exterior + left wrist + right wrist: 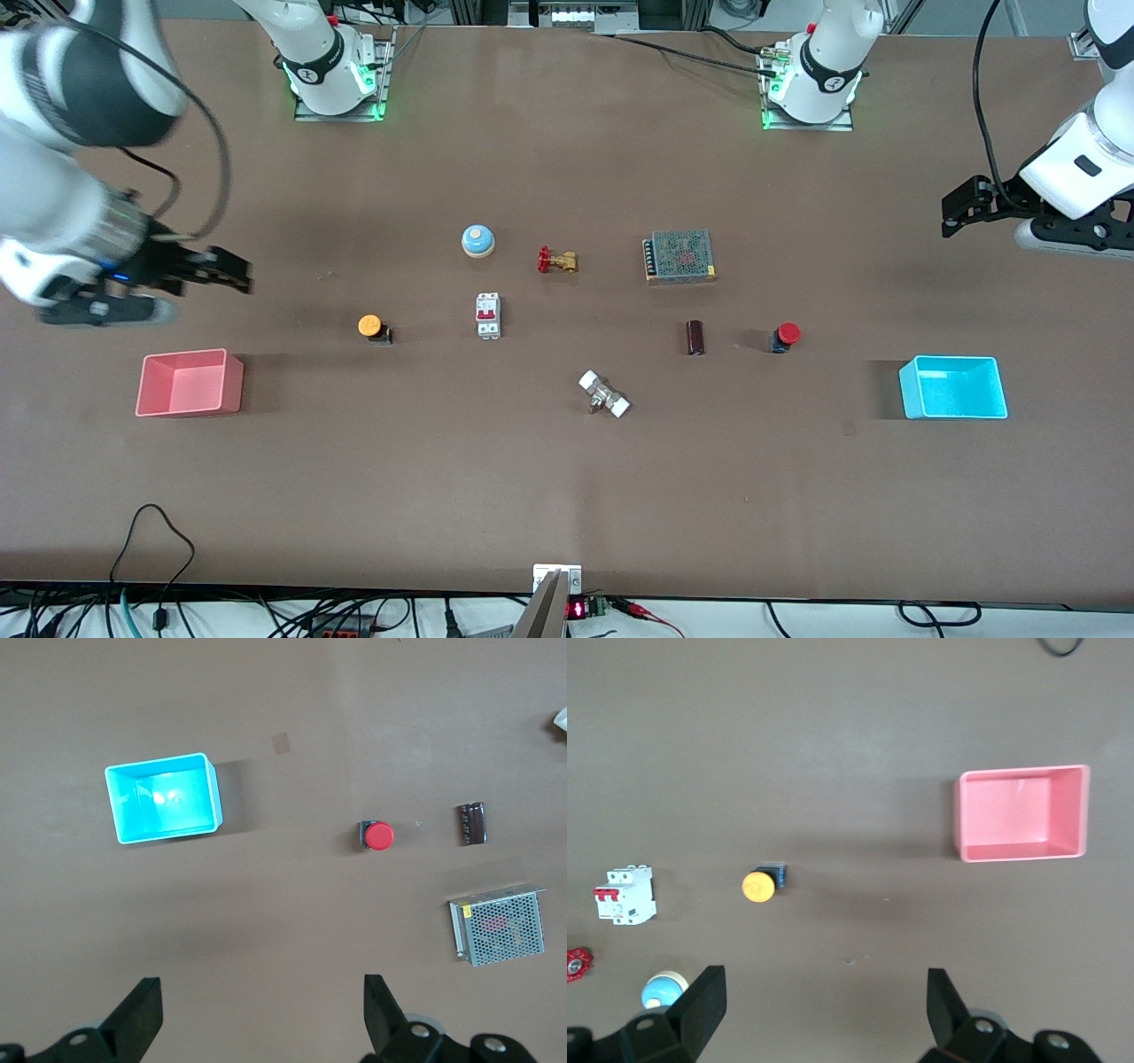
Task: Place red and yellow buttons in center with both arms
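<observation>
The yellow button [370,327] lies on the brown tabletop [549,461] toward the right arm's end, between the pink bin and the white breaker; it also shows in the right wrist view [758,886]. The red button [785,336] lies toward the left arm's end, between the dark cylinder and the cyan bin; it also shows in the left wrist view [378,835]. My right gripper [232,271] [824,1010] is open and empty, up in the air over bare table above the pink bin's end. My left gripper [955,211] [263,1014] is open and empty, high over the table's end above the cyan bin.
A pink bin [189,383] and a cyan bin [953,387] stand at the two ends. In the middle lie a blue dome bell [477,239], a brass valve [557,260], a white breaker [488,315], a metal power supply [680,256], a dark cylinder [695,337] and a white fitting [604,394].
</observation>
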Controlling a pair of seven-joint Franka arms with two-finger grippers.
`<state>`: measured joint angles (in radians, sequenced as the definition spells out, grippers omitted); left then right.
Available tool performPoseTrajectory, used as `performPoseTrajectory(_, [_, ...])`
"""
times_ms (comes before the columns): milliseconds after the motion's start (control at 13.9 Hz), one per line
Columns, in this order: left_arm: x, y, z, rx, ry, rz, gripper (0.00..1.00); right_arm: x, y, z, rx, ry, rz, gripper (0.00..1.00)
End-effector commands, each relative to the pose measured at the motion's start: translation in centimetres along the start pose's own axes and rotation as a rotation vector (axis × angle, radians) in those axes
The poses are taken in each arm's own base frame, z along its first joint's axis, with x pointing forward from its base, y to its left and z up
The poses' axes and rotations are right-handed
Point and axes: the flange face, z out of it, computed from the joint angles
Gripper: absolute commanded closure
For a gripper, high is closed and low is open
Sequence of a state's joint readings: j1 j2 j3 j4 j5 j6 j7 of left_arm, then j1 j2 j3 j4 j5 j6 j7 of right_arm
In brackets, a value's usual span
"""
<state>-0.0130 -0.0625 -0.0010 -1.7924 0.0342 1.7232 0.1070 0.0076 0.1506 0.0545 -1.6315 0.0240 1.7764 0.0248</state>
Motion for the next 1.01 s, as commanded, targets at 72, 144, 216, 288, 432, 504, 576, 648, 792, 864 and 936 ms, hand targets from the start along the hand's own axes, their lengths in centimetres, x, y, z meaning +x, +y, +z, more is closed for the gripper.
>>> performPoseTrajectory(72, [0.3, -0.2, -1.2, -0.001, 0.010, 0.022, 0.00, -1.1, 1.8, -3.3, 0.005, 0.037, 0.017, 0.00])
performPoseTrajectory(144, [0.5, -0.1, -1.0, -0.001, 0.005, 0.024, 0.00, -1.7, 2.2, -3.9, 0.004, 0.033, 0.018, 0.00])
performPoseTrajectory(216, [0.5, -0.1, -1.0, -0.001, 0.005, 0.022, 0.00, -2.6, 2.4, -4.1, 0.014, -0.018, 0.024, 0.00])
performPoseTrajectory(288, [0.6, 0.0, -1.1, -0.001, 0.007, 0.024, 0.00, -3.0, 2.4, -4.3, 0.015, -0.034, 0.039, 0.00])
performPoseTrajectory(432, [0.6, 0.0, -1.0, -0.001, 0.005, 0.024, 0.00, -2.8, 2.0, -4.2, 0.015, -0.030, 0.029, 0.00])
performPoseTrajectory(504, [0.6, 0.0, -1.0, -0.001, 0.005, 0.024, 0.00, -2.8, 1.8, -4.2, 0.014, -0.029, 0.024, 0.00])
performPoseTrajectory(576, [0.6, 0.0, -1.0, -0.001, 0.005, 0.022, 0.00, -2.8, 1.9, -4.2, 0.012, -0.027, 0.027, 0.00])
performPoseTrajectory(648, [0.6, 0.0, -1.1, -0.001, 0.008, 0.022, 0.00, -2.8, 1.7, -4.1, 0.006, -0.029, 0.024, 0.00])
performPoseTrajectory(792, [0.6, 0.0, -1.1, -0.001, 0.007, 0.020, 0.00, -2.8, 1.3, -4.0, 0.006, -0.032, 0.017, 0.00])
performPoseTrajectory(864, [0.5, 0.0, -1.0, -0.001, 0.004, 0.019, 0.00, -2.8, 1.3, -4.1, 0.009, -0.035, 0.018, 0.00])
performPoseTrajectory(936, [0.6, 0.0, -1.1, -0.001, 0.005, 0.016, 0.00, -2.8, 1.5, -4.2, 0.013, -0.032, 0.016, 0.00])
